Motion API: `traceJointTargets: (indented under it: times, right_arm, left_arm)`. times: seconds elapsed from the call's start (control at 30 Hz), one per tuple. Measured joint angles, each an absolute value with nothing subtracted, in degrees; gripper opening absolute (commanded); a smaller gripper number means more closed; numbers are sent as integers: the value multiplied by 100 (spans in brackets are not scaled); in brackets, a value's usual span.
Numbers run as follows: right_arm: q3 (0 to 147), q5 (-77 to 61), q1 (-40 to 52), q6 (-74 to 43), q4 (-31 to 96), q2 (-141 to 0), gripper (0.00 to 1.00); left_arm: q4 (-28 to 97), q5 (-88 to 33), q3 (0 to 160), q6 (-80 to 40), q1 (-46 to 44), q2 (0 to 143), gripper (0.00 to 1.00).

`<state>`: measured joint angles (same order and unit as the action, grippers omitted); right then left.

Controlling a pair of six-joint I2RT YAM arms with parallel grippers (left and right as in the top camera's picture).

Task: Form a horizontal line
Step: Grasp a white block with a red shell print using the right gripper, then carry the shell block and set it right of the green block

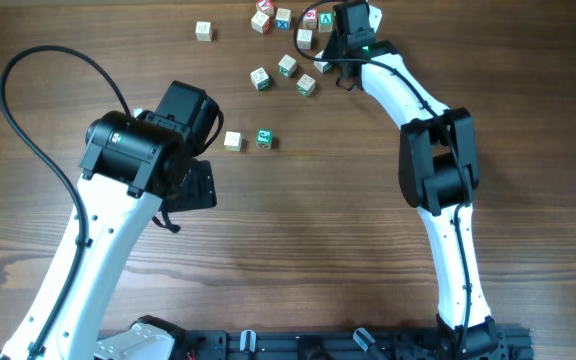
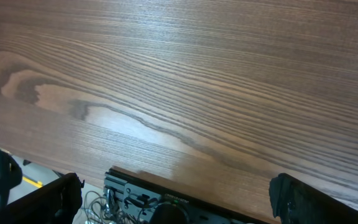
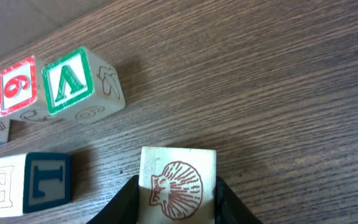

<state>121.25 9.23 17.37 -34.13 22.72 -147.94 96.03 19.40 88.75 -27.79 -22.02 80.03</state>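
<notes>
Pale wooden cubes lie strewn over the far part of the dark wood-grain surface (image 1: 318, 230), and the right arm reaches in among them. From where I stand, the right pincer (image 3: 178, 194) is raised above the wood with a black finger (image 3: 124, 202) set against each side of the shell cube (image 3: 178, 177), a pale block stamped with a brown-red scallop. The jaws are drawn in to the cube's width, and the cube is held up off the surface between them.

Just beyond it, in the right wrist view, the green V cube (image 3: 73, 81) stands touching the red 9 cube (image 3: 16, 86). The blue-framed cube (image 3: 45, 180) lies off to one side, apart from the shell cube.

The horizontal line (image 1: 264, 139) is only begun. It lies near the middle of the surface, well apart from the scatter and just beside the left arm's wrist. There the green-marked cube (image 1: 264, 139) sits level with the plain pale cube (image 1: 232, 141), side by side, with a small gap between them.

The left pincer (image 2: 176, 186) hangs above bare wood with its jaws spread wide, holding nothing.
</notes>
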Motion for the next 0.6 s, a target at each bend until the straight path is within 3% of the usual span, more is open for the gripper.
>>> traceJointTargets:
  times: [0.2,0.6]
  right_arm:
    - [12134,860,1739,-3030,2722,-14682,17]
    - [12138,-467,1756,-2067,5586,-13061,14]
  left_arm:
    - [9603,1940,8875,-2779,-2202,8003,100]
    - [9603,1940,8875,-2779,-2202,8003,100]
